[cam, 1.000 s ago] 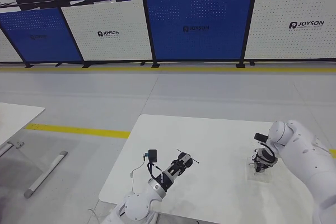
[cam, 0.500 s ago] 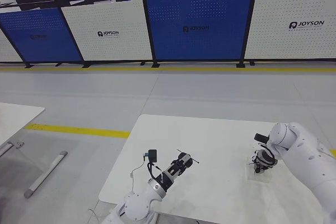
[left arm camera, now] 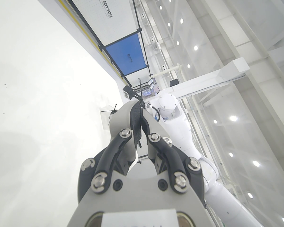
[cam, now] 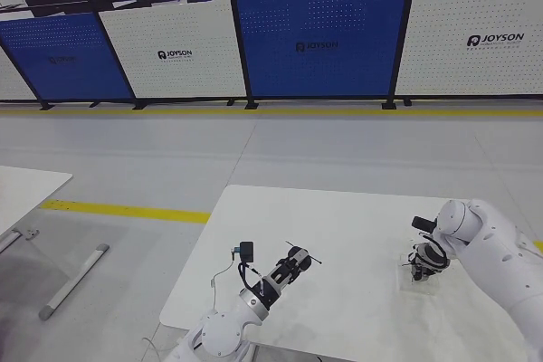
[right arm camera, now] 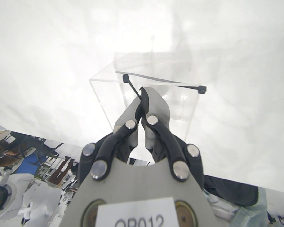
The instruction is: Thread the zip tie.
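Grippers barely moved. Left gripper [left arm camera: 140, 109] pinches zip tie [left arm camera: 140, 90]; right gripper [right arm camera: 142, 93] pinches second tie [right arm camera: 132, 86] at clear box [right arm camera: 104, 81]; open surface [cam: 344, 226] between.

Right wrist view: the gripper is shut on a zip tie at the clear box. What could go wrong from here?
1. The right gripper pinches its zip tie only at the fingertips, so it may slip or twist when lifted.
2. A second zip tie lies across the same clear box, close by; lifting could drag it off.
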Available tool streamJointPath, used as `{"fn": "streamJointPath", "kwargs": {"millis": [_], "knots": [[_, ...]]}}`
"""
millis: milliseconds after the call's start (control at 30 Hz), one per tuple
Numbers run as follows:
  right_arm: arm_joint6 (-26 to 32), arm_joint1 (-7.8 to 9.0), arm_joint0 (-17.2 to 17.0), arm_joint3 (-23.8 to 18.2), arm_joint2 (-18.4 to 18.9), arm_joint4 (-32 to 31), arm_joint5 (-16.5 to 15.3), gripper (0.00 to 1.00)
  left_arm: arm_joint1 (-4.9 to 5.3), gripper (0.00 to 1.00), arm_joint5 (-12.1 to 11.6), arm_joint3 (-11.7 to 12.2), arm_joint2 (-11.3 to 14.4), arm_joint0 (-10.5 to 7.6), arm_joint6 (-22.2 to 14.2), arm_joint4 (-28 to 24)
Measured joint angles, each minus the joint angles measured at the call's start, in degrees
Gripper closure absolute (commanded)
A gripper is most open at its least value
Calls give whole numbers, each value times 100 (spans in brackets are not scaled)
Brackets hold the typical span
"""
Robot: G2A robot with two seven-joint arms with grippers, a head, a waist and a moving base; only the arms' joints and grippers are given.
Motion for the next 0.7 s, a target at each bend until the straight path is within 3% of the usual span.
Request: {"fn": "streamJointPath", "kwargs": {"millis": [100, 400, 700], "knots": [[-234, 43, -77, -38, 68, -44, -176, 100, 0, 100, 0, 0, 0, 0, 0, 0], [-245, 296, -257, -476, 390, -174, -291, 100, 0, 100, 0, 0, 0, 0, 0, 0], [-564, 716, -785, -1562, 992, -332, -131, 100, 0, 100, 0, 0, 0, 0, 0, 0]]}}
